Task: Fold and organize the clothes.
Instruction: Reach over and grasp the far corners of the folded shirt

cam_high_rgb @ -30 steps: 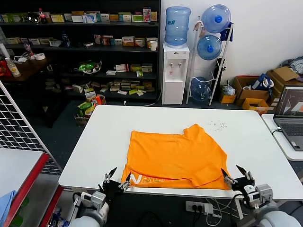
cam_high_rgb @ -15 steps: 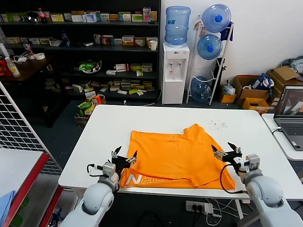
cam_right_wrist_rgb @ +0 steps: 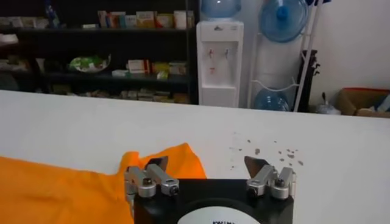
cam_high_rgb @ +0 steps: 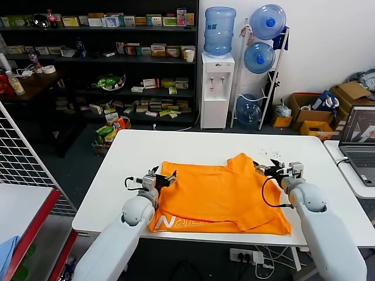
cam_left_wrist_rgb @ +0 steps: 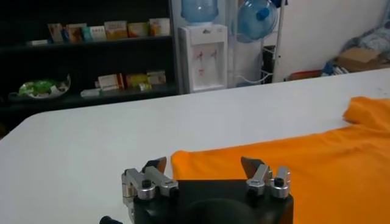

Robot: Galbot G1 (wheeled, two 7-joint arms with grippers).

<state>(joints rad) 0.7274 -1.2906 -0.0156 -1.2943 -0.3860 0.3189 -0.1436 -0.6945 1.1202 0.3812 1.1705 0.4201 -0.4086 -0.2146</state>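
The orange T-shirt (cam_high_rgb: 217, 193) lies partly folded on the white table (cam_high_rgb: 117, 175), with white lettering (cam_high_rgb: 166, 222) showing at its near left corner. My left gripper (cam_high_rgb: 163, 176) is open at the shirt's far left corner; in the left wrist view the shirt's corner (cam_left_wrist_rgb: 201, 161) lies between its fingers (cam_left_wrist_rgb: 255, 169). My right gripper (cam_high_rgb: 267, 167) is open at the shirt's far right sleeve; in the right wrist view the sleeve tip (cam_right_wrist_rgb: 177, 161) sits by its left finger (cam_right_wrist_rgb: 155, 167).
A laptop (cam_high_rgb: 360, 140) sits on a side table at the right. A wire rack (cam_high_rgb: 23, 158) and a red-edged table with a light blue cloth (cam_high_rgb: 7, 249) stand at the left. Small dark specks (cam_high_rgb: 269, 155) lie on the table behind the shirt.
Both grippers have moved forward from the near table edge along the shirt's sides to its far corners. The shirt has not visibly moved.
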